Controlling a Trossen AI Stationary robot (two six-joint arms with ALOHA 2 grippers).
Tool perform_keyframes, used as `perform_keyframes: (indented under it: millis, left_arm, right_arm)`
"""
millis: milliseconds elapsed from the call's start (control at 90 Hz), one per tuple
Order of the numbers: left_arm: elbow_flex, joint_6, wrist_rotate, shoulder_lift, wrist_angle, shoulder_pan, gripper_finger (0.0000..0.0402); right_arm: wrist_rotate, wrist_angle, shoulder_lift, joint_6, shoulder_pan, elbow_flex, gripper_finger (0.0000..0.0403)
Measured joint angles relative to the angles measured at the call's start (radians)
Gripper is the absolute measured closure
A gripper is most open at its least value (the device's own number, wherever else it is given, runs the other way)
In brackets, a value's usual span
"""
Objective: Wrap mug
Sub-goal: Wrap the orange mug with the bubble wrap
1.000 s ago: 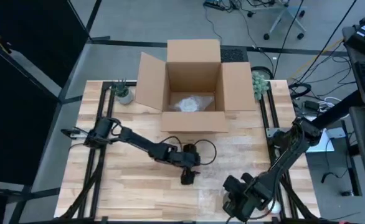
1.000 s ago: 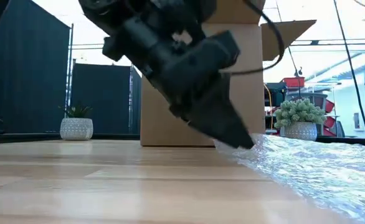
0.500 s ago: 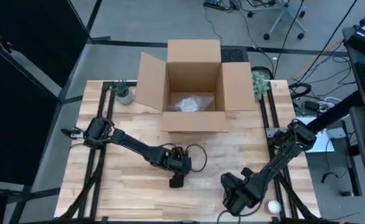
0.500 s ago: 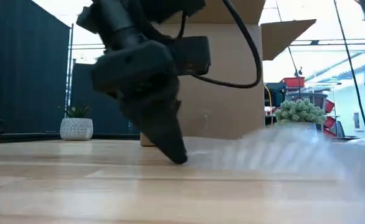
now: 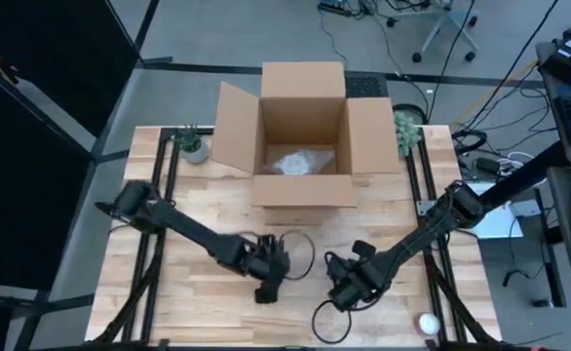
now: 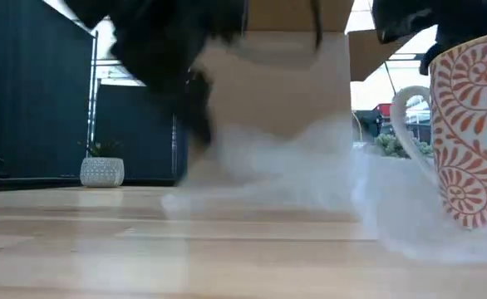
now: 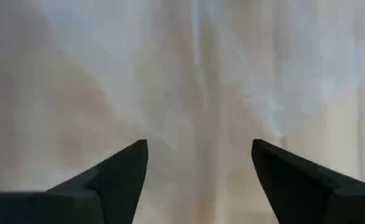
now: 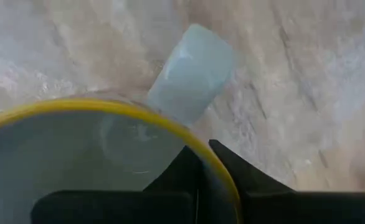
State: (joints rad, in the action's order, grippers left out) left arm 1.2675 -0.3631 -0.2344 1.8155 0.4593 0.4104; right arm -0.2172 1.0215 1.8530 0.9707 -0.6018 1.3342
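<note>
A pale wooden table [image 5: 198,283] framed by black rails sits on a grey floor, with dark curtain panels on its left and a desk with cables on its right. At the back stands one open cardboard box [image 5: 303,136] with crumpled wrap inside, flanked by two small potted plants [image 5: 192,144], one at each rear corner. One small white ball [image 5: 429,323] lies near the front right edge.

The left arm reaches low from the left rail toward the table's middle; the left gripper [image 5: 266,289] points at the boards, fingers [image 7: 117,171] spread wide with only bubble wrap [image 7: 195,81] ahead of them.

The right arm stretches from the right rail down and inward. The right gripper [image 5: 342,292] pinches the yellow rim of one mug [image 8: 108,162], one finger inside, one outside. The mug, white with an orange swirl pattern [image 6: 473,133] and a pale handle, hangs tilted above the wrap, just right of the left fingers.
</note>
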Motion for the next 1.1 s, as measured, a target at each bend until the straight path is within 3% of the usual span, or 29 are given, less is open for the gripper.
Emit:
perform_keyframes:
  millis: [200, 544, 711, 978, 1100]
  left_arm:
    - [-0.002, 0.105, -0.101, -0.035, -0.068, -0.031, 0.0128]
    - [0.0, 0.134, -0.033, 0.174, -0.095, -0.112, 0.0128]
    - [-0.014, 0.054, 0.069, 0.216, -0.076, -0.116, 0.0128]
    - [-0.038, -0.091, 0.073, 0.19, -0.02, -0.068, 0.0128]
    - [-0.039, -0.159, 0.074, 0.183, 0.0, -0.041, 0.0128]
  right_arm:
    - [-0.045, -0.075, 0.001, -0.046, -0.016, 0.0, 0.0393]
    - [-0.023, 0.032, 0.007, -0.005, -0.039, 0.111, 0.0394]
    - [-0.038, 0.081, 0.005, 0.119, -0.087, 0.147, 0.0394]
    - [-0.005, 0.099, 0.01, 0.428, -0.179, 0.091, 0.0394]
    - [-0.013, 0.136, 0.01, 0.463, -0.179, 0.061, 0.0394]
